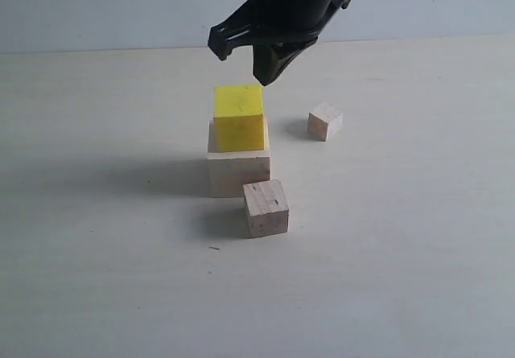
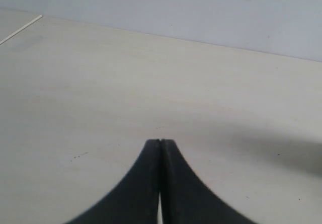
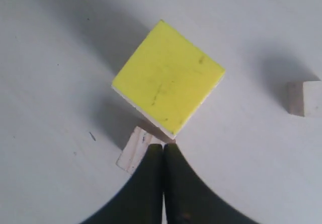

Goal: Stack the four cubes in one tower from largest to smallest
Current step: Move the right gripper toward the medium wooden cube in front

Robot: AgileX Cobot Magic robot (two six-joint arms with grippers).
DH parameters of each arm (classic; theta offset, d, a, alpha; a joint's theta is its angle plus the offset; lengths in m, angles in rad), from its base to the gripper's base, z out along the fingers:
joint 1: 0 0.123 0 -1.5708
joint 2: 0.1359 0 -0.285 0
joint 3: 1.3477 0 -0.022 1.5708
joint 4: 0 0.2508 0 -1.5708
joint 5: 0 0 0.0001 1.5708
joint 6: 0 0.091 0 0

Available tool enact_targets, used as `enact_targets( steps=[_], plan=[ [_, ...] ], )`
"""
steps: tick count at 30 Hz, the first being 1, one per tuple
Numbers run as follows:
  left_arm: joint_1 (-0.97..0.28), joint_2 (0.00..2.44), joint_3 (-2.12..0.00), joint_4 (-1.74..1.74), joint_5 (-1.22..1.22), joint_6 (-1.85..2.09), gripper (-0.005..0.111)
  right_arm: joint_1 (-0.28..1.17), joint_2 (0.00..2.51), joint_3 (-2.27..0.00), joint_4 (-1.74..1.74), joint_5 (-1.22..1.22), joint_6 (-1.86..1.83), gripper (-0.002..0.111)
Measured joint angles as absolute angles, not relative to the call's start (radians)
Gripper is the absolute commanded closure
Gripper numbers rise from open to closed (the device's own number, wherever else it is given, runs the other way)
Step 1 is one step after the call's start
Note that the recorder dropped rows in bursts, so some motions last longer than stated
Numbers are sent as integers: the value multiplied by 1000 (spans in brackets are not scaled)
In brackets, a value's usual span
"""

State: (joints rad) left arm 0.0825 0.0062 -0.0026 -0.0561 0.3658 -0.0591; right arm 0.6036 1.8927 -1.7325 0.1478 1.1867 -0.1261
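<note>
Nearest on the pale bench (image 1: 418, 277), the speckled bare-wood cube (image 1: 265, 207) sits just before the large pale wood cube (image 1: 239, 173) bearing the bright yellow cube (image 1: 239, 117), the tiny pale wood cube (image 1: 325, 121) lies apart beyond, and over the yellow cube the right fingers (image 1: 272, 64) hang pressed together, empty, the left fingers (image 2: 151, 183) likewise pressed together.

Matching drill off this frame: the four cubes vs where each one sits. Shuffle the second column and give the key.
Things:
1. yellow cube
2. large pale cube
3. speckled cube
4. tiny cube

Places:
A. on the table, nearest the exterior camera
B. on the table, alone, farthest right in the exterior view
C. on top of another cube
D. on the table, with a cube on it

Pairs: 1-C, 2-D, 3-A, 4-B
</note>
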Motion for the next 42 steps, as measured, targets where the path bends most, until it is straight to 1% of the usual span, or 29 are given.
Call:
enact_targets(
  steps=[3, 6, 9, 14, 17, 20, 27, 35, 39, 42],
  plan=[
    [83, 6, -3, -56, 366, -59, 107, 604, 1842, -1638, 190, 1062, -119, 108],
    [83, 6, -3, -56, 366, -59, 107, 604, 1761, -1473, 208, 867, -121, 108],
    [83, 6, -3, -56, 366, -59, 107, 604, 1676, -1297, 235, 731, -121, 108],
    [83, 6, -3, -56, 366, -59, 107, 604, 1601, -1072, 305, 680, -85, 108],
    [83, 6, -3, -56, 366, -59, 107, 604, 1598, -1004, 300, 677, -29, 108],
    [83, 6, -3, -56, 366, -59, 107, 604, 1598, -966, 300, 676, 0, 108],
    [83, 6, -3, -56, 366, -59, 107, 604, 1596, -962, 298, 646, 37, 108],
    [83, 6, -3, -56, 366, -59, 107, 606, 1597, -962, 294, 641, 49, 105],
    [83, 6, -3, -56, 366, -59, 107, 645, 1603, -975, 265, 641, 60, 105],
    [83, 6, -3, -56, 366, -59, 107, 686, 1611, -1015, 187, 650, 149, 105]
  ],
)
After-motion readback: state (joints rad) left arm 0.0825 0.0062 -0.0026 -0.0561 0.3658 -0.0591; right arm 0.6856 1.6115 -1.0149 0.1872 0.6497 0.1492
